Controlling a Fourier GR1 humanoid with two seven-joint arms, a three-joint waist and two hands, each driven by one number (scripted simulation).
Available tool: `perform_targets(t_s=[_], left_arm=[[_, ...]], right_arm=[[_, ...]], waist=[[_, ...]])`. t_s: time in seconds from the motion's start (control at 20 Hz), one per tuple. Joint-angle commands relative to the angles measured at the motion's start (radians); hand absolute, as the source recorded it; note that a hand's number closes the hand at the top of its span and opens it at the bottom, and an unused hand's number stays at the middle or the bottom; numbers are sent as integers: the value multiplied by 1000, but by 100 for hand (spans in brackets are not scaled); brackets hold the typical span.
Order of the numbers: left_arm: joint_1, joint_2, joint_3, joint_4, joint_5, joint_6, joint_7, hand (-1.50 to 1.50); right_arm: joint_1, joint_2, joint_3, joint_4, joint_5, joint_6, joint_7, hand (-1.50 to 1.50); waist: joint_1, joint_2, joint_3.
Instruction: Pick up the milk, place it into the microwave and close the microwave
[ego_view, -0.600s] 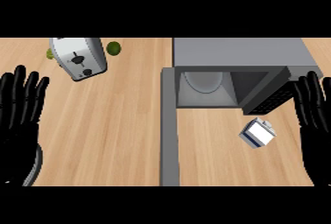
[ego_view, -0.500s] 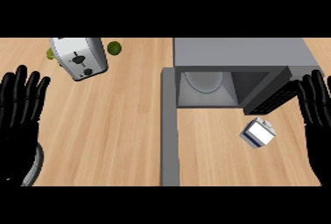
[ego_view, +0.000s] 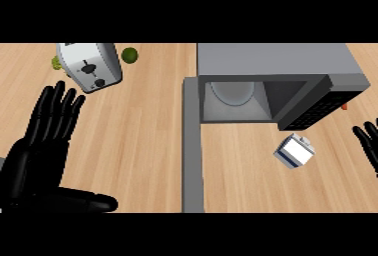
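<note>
The milk carton (ego_view: 295, 150), white with a blue side, lies on the wooden counter just in front of the microwave's control panel. The grey microwave (ego_view: 273, 60) stands at the back right with its cavity facing me and a round plate inside. Its open door (ego_view: 192, 145) runs edge-on down the middle of the view. My right hand (ego_view: 367, 141) shows only as straight fingers at the right edge, to the right of the carton and apart from it. At the left my left hand (ego_view: 46, 135) rests open, fingers up, thumb out along the bottom.
A silver toaster (ego_view: 90, 65) stands at the back left, with green round fruit (ego_view: 130, 54) beside it. A small orange thing (ego_view: 346, 105) peeks out right of the microwave. Bare wood (ego_view: 140, 145) lies between my left hand and the door.
My right hand has shifted right and down, so less of it shows at the edge. The milk and the microwave have stayed put; my left hand has moved further in from the left edge.
</note>
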Motion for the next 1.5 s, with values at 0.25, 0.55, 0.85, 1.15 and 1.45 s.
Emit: perform_targets(t_s=[0.25, 0.55, 0.85, 1.15, 1.45], left_arm=[[221, -62, -258, -13, -104, 100, -147, -150], [214, -63, -300, 84, -122, 135, -241, -150], [317, -38, -368, 21, -128, 174, -275, -150], [288, -63, -444, 70, -156, 237, -289, -150], [342, -33, -438, 33, -106, 208, -294, -150]], right_arm=[[157, -27, -106, 103, -18, 207, -134, -150], [99, 16, -114, 250, 150, 223, -231, -150], [120, 78, -94, 356, 339, 207, -442, -150], [-87, 8, -131, 630, 339, 149, -480, -150], [-157, 33, -75, 833, 457, 46, -633, -150]], waist=[[8, -1, 0], [10, 1, 0], [12, 0, 0], [17, 1, 0], [19, 1, 0]])
